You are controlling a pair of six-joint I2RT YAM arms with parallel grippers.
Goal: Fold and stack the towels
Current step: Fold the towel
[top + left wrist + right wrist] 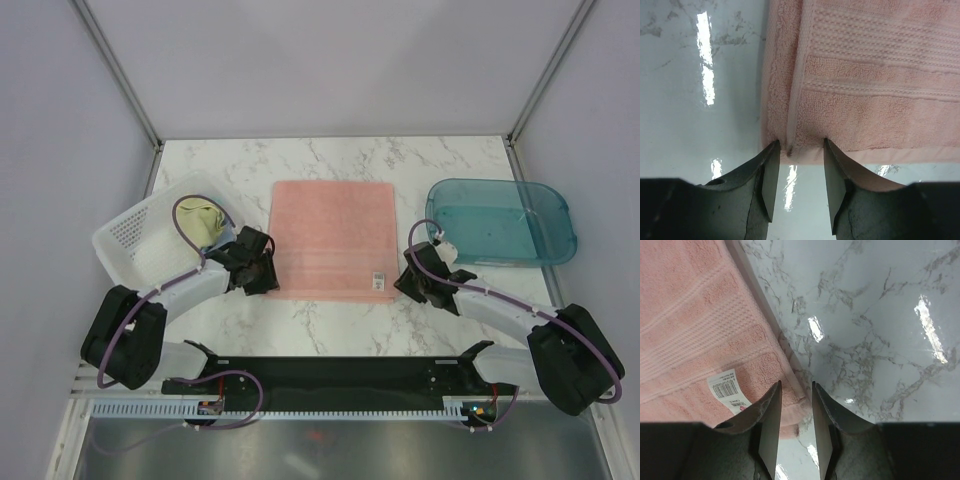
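Corner pinch for first fold, judged best with each hem corner seated deep, both closed in step, lifted level toward far edge; salmon towel (332,238) flat mid counter (330,330), left jaws apart astride near-left corner, nothing clamped, right jaws apart, narrower, at near-right corner by tag (729,390).

We log one white tag (729,390) on the salmon-pink towel (685,325), near its corner. It carries a printed barcode with small lines of print beside it, too fine for us to read.
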